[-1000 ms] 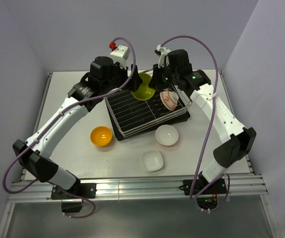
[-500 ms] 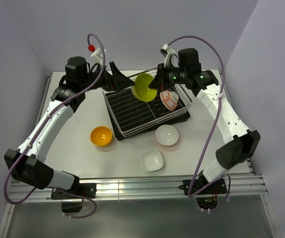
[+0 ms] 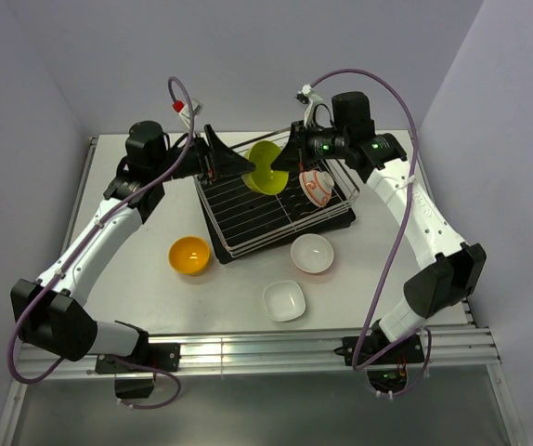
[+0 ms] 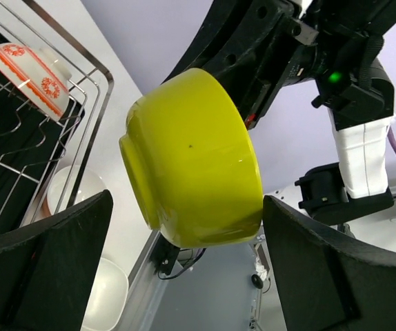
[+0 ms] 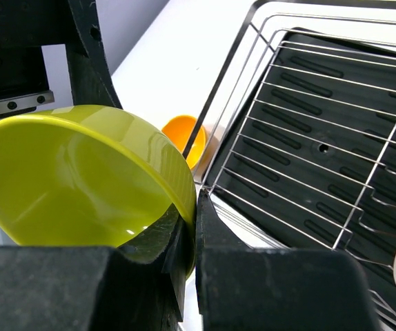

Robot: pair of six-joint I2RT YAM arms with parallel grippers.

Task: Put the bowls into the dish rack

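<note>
**benchbot_dan:** Handoff looks unfinished? A second ago the left gripper was bunched up right at the lime bowl. Now it's still right at the bowl with the fingers spread wide, holding nothing.

**rackrat:** Yep, and the right gripper has it alone, jaws pinched on the rim. The right wrist view shows one finger inside the bowl and one outside. The bowl hangs tilted in the air over the far end of the dish rack, not in it yet. So I'd say the left gripper still has to take this one from the right.

**benchbot_dan:** Any room, though?

**rackrat:** Plenty. The patterned bowl leans on the prongs at the far right, and the rest of the wires are bare. What I'd watch is the raised rim just under the bowl, and the left fingers, which point at it from close by.

**benchbot_dan:** And the leftovers?

**rackrat:** The orange bowl sits just left of the rack. The round white bowl is at the rack's near edge and the squarish white bowl nearer the bases, all on the table. I only count five bowls.
</note>
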